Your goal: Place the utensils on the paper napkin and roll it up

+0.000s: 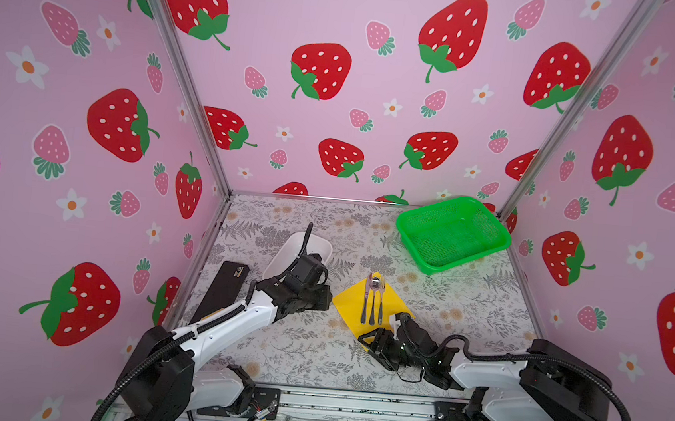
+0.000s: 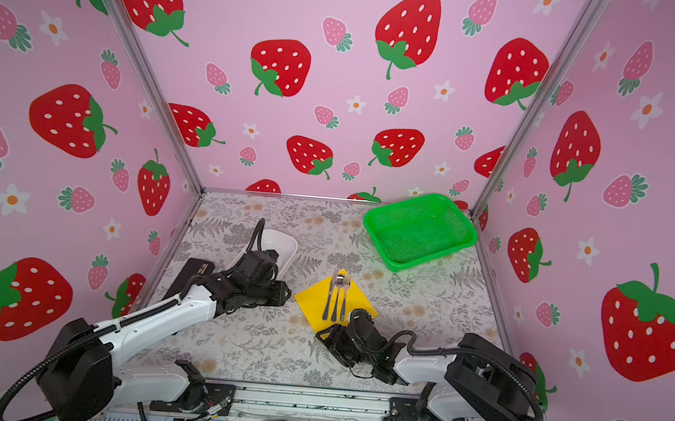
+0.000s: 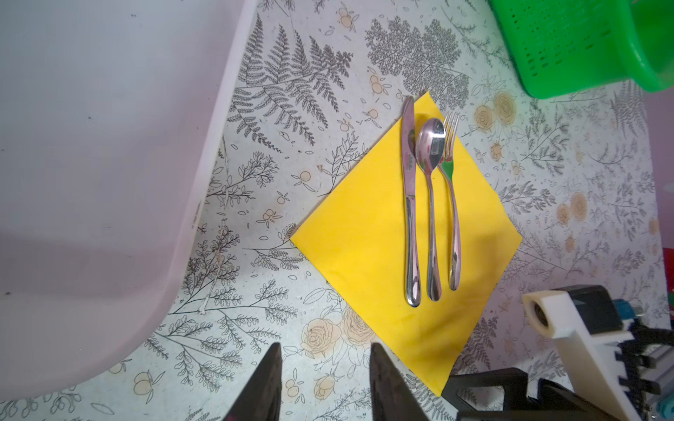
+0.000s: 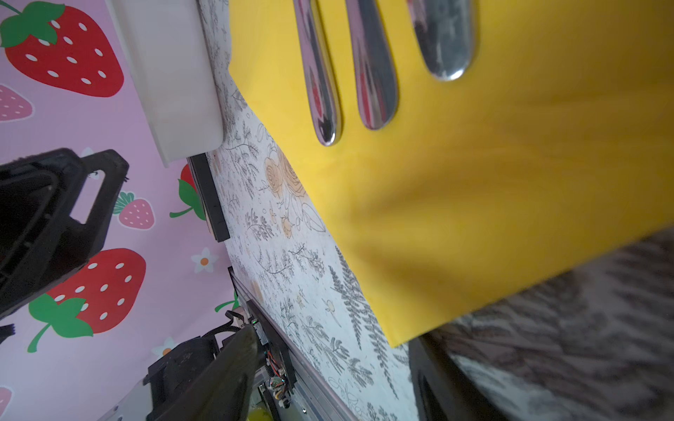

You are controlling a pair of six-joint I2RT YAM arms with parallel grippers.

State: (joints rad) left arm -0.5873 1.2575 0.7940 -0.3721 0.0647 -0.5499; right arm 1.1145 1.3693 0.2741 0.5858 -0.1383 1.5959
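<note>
Nearest runs the metal rail (image 1: 352, 404), well in front of the napkin (image 1: 350, 304). This yellow napkin lies flat on the flowered cloth (image 1: 294, 349) like a diamond, with one corner pointing to the front. On it rest the utensils (image 1: 373, 302): knife (image 3: 410, 204), spoon (image 3: 430, 197) and fork (image 3: 452, 204). They lie side by side and close together, with handles toward the front corner and heads toward the far corner. The knife tip and the fork tines reach a little over the napkin's far edges.

The right gripper (image 4: 335, 350) lies low at the napkin's front corner. Its jaws stand wide apart with that corner between them, and they clasp nothing. Whether a finger touches the paper I cannot tell. The left gripper (image 3: 326, 379) hangs near the napkin's left corner, above the cloth. Its jaws are partly apart and the gap is empty.

Left of the napkin and a little farther back stands a white dish (image 1: 316, 247), partly hidden by the left arm. Farther left lies a flat black box (image 1: 222, 289). Behind the napkin to the right, well apart, sits a green basket (image 1: 450, 234).
</note>
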